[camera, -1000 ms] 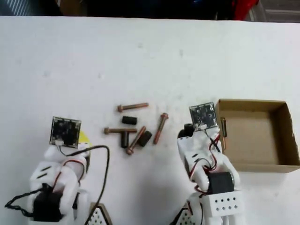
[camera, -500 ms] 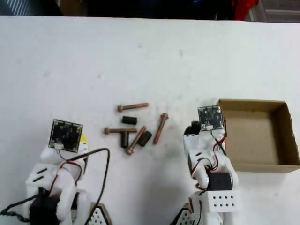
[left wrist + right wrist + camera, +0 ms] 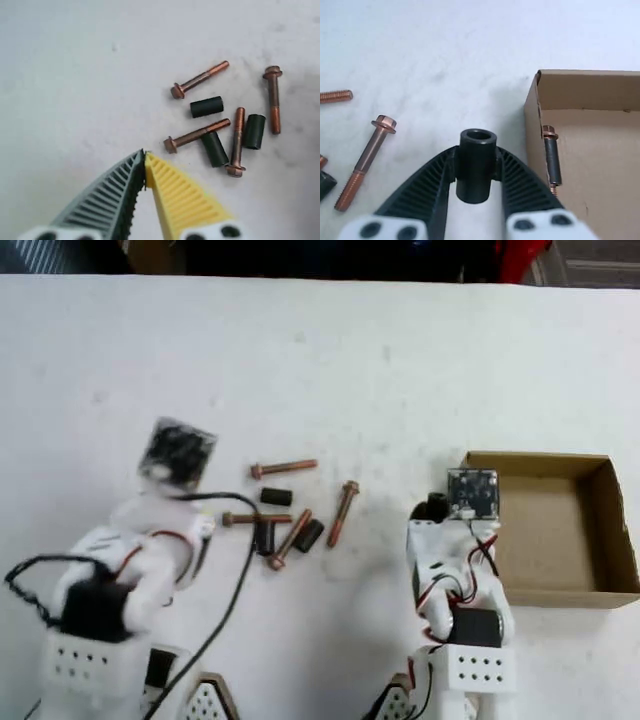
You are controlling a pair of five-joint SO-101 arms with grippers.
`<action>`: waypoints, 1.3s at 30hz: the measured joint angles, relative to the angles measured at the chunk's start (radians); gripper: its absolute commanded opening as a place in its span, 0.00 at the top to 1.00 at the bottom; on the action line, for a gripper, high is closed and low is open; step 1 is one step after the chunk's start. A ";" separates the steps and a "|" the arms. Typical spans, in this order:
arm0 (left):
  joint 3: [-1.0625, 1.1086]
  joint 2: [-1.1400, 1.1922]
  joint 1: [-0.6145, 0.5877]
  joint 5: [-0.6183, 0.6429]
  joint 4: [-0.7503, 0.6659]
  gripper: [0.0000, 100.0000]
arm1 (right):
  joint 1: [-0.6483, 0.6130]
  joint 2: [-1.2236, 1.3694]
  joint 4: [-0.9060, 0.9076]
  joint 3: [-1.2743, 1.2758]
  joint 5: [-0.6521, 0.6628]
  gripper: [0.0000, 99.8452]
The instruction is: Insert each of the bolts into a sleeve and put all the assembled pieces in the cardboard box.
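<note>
The right gripper [image 3: 476,160] clamps an upright black sleeve [image 3: 477,140] just beside the cardboard box [image 3: 580,87]. One assembled bolt and sleeve [image 3: 552,162] lies inside against the wall nearest that gripper. The left gripper [image 3: 144,155], closed on nothing with its tips touching, hovers near four copper bolts [image 3: 200,133] and three loose sleeves [image 3: 206,107] clustered on the white worktop [image 3: 75,75].

Robotics lab: white worktable [image 3: 330,350]
</note>
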 measured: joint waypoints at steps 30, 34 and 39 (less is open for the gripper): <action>-0.566 1.011 0.373 0.331 -0.029 0.75 | 0.009 0.000 0.000 0.000 -0.009 0.98; -0.660 1.177 0.387 0.393 -0.029 0.75 | 0.034 0.000 0.000 0.000 -0.009 0.98; -0.801 1.396 0.397 0.443 -0.029 0.75 | 0.031 0.000 0.000 0.000 -0.009 0.98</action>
